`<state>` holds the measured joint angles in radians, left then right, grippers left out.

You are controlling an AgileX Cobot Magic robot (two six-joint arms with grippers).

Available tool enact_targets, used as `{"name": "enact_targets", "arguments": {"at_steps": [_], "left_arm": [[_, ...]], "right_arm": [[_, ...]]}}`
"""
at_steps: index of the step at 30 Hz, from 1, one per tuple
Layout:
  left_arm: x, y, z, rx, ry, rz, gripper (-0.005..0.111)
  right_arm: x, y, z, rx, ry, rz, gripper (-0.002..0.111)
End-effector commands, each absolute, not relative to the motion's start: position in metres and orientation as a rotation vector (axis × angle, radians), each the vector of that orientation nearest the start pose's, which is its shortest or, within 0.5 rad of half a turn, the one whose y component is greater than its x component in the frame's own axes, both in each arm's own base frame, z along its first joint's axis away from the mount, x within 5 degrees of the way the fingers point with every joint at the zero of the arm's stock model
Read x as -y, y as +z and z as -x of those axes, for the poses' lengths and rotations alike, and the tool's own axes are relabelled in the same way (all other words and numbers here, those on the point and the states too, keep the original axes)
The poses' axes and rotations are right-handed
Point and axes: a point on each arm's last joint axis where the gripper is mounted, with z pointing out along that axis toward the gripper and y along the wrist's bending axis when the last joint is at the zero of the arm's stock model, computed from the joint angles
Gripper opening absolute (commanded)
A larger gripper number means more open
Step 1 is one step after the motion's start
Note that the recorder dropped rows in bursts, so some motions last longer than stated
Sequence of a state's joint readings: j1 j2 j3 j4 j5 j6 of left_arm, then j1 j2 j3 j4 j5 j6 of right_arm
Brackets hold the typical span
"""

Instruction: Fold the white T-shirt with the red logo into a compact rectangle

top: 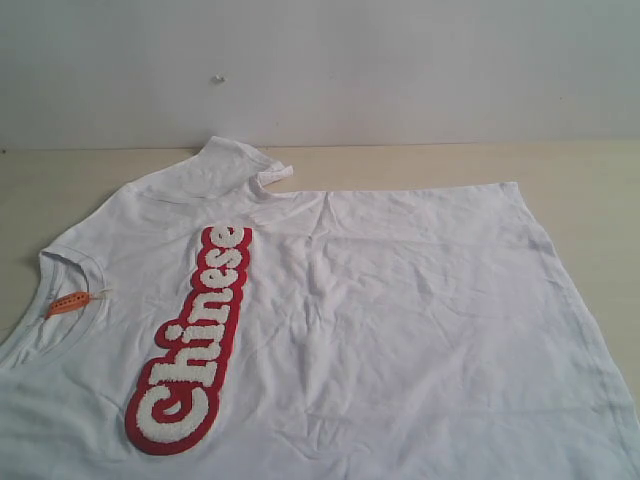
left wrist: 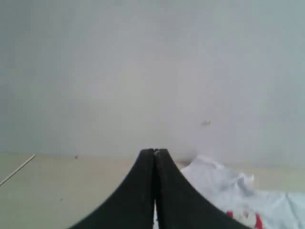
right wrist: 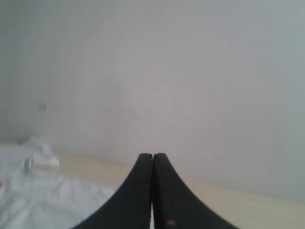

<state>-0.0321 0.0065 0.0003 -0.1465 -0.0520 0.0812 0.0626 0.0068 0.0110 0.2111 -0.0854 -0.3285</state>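
The white T-shirt (top: 400,310) lies spread flat and wrinkled on the table, collar at the left with an orange neck tag (top: 68,303). The red logo (top: 192,345) runs along its chest, face up. One sleeve (top: 240,160) points toward the back wall. Neither gripper shows in the exterior view. In the left wrist view my left gripper (left wrist: 154,151) is shut with nothing in it, hanging above the table, with the T-shirt (left wrist: 228,191) beside it. My right gripper (right wrist: 152,155) is shut and holds nothing, with the T-shirt (right wrist: 43,191) off to one side.
The beige table (top: 450,162) ends at a plain white wall (top: 320,70) close behind the shirt. Bare table shows along the back edge and at the far left (top: 30,200). The shirt runs off the near edge of the exterior view.
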Motion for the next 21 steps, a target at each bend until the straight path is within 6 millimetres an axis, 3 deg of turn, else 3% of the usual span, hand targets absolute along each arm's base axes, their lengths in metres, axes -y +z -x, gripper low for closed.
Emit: {"name": "enact_targets", "arguments": {"at_steps": [1,4,9,12,16,21], "left_arm": [[-0.002,0.231,-0.053,-1.273,-0.285,0.218,0.0],[-0.003,0.235,-0.052,-1.212,-0.419,0.316,0.0],[-0.003,0.241,-0.049,-1.122,-0.506,0.36,0.0],[0.0,0.257,-0.046,-1.114,-0.532,0.323,0.0],[0.007,0.296,-0.04,-1.083,-0.535,0.206,0.0],[0.018,0.34,-0.048,-1.104,-0.576,0.095,0.0]], "right_arm": [[0.005,0.232,-0.052,-1.258,0.161,-0.163,0.0],[0.007,0.233,-0.052,-1.231,0.266,-0.271,0.0],[0.005,0.245,-0.05,-1.218,0.32,-0.275,0.0],[0.002,0.271,-0.042,-1.203,0.352,-0.243,0.0],[-0.001,0.306,-0.033,-1.189,0.377,-0.206,0.0],[-0.005,0.355,-0.028,-1.216,0.372,-0.143,0.0]]}}
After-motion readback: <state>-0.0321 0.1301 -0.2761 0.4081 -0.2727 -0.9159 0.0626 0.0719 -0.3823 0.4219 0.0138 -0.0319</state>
